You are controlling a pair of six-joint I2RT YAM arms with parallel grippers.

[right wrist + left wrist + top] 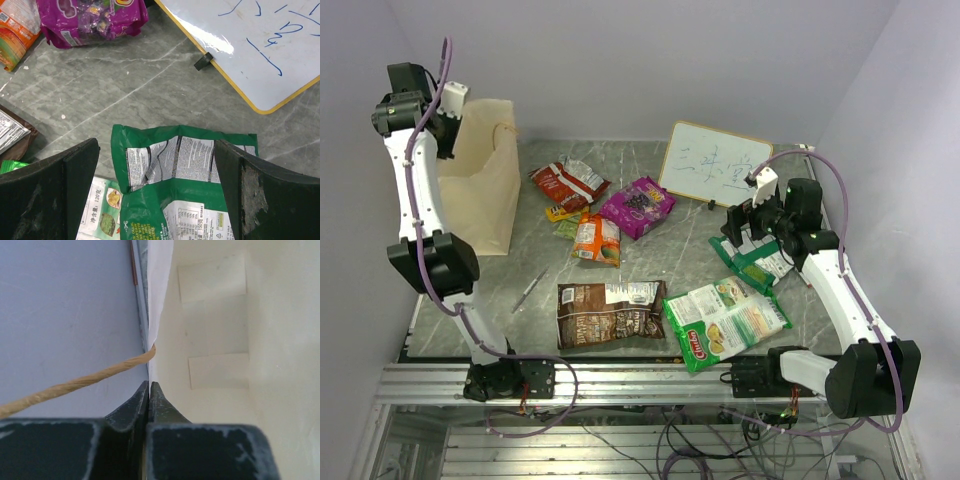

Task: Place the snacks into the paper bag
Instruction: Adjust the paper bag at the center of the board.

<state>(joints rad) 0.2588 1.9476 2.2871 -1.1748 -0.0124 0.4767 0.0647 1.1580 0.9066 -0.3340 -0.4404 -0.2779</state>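
The cream paper bag (485, 185) stands open at the back left. My left gripper (448, 108) is shut on its top rim; the left wrist view shows the fingers (131, 410) pinched on the thin paper edge (159, 305), with a cord handle (75, 385) beside them. On the table lie red (568, 183), purple (637, 206), orange (596, 240), brown (610, 312) and large green-and-white (725, 322) snack packets. My right gripper (745, 225) is open well above a dark green packet (752, 258).
A framed whiteboard (715, 165) leans at the back right, close to the right gripper. A thin pen (530, 292) lies left of the brown packet. A small yellow-green packet (563, 220) sits beside the orange one. Walls close in on both sides.
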